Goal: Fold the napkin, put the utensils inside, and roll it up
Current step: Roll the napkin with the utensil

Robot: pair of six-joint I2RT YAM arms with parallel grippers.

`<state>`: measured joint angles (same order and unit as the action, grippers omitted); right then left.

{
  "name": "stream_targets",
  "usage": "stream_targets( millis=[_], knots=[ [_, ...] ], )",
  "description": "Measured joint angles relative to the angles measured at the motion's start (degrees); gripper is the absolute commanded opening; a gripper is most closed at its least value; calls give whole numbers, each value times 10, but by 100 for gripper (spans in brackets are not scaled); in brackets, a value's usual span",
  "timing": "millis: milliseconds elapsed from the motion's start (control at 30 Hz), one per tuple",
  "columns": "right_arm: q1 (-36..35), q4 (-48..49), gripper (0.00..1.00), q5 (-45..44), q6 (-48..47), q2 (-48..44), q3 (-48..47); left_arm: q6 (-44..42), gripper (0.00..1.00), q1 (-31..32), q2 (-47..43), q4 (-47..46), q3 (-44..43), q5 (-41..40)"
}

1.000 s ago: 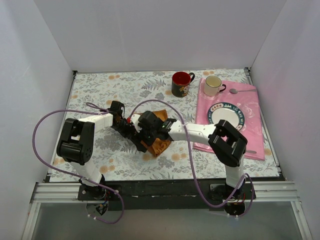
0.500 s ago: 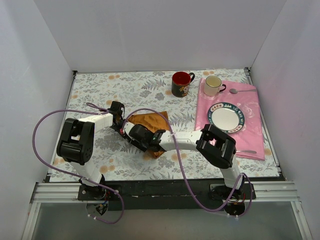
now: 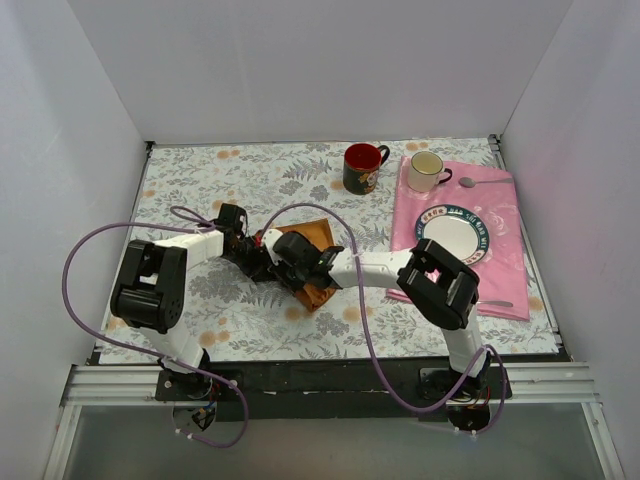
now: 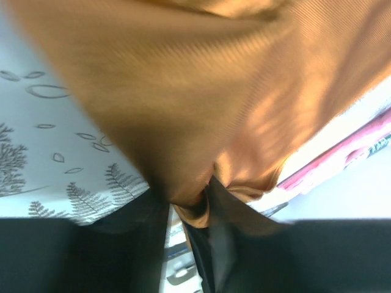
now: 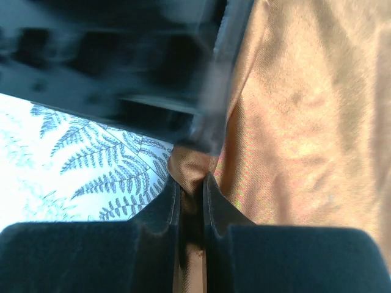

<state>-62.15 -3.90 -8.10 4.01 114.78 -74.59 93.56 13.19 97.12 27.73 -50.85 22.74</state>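
The rust-orange napkin (image 3: 318, 240) lies bunched on the floral table, with both grippers meeting at its left edge. My right gripper (image 3: 283, 268) is shut on a fold of the napkin (image 5: 305, 110), pinched between its tips (image 5: 191, 183). My left gripper (image 3: 252, 255) comes in from the left. In the left wrist view the napkin (image 4: 201, 79) drapes over the left gripper (image 4: 186, 210), whose jaws stand slightly apart with a fold still lying between them. One silver utensil (image 3: 497, 303) lies on the pink cloth's near edge, another (image 3: 480, 183) by the cream mug.
A pink cloth (image 3: 500, 210) at the right carries a small plate (image 3: 452, 232) and a cream mug (image 3: 427, 171). A dark red mug (image 3: 362, 167) stands at the back. White walls close three sides. Purple cables loop over both arms.
My right gripper has closed from wide open onto a fold of the napkin. The left jaws have parted a little. The right wrist has shifted over the napkin's left edge.
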Motion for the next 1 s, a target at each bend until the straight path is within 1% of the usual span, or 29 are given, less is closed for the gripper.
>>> stream_targets(
  millis=[33, 100, 133, 233, 433, 533, 633, 733, 833, 933, 1000],
  knots=[
    [7, 6, 1, 21, 5, -3, 5, -7, 51, -1, -3, -5, 4, 5],
    [23, 16, 1, 59, 20, -7, 13, -19, 59, -4, -13, -16, 10, 14],
    [30, 22, 1, 81, 30, -7, 17, -26, 65, -5, -19, -21, 11, 16],
    [57, 46, 1, 146, 66, -9, 31, -41, 70, -8, -37, -28, 16, 6],
    [107, 90, 1, 278, 153, -5, 55, -68, 72, -20, -92, -24, 20, -39],
    [133, 141, 1, 346, 212, 6, 74, -75, 72, -27, -125, -27, 30, -52],
    [158, 216, 1, 413, 280, 25, 101, -73, 73, -29, -147, -39, 57, -48],
    [179, 313, 1, 472, 357, 51, 128, -62, 76, -29, -150, -57, 91, -25],
    [192, 405, 1, 511, 429, 76, 149, -42, 77, -25, -143, -77, 115, -3],
    [197, 455, 1, 530, 473, 92, 155, -24, 77, -16, -136, -96, 119, 5],
    [198, 471, 1, 535, 495, 95, 155, -11, 77, -8, -130, -111, 118, 5]
  ],
)
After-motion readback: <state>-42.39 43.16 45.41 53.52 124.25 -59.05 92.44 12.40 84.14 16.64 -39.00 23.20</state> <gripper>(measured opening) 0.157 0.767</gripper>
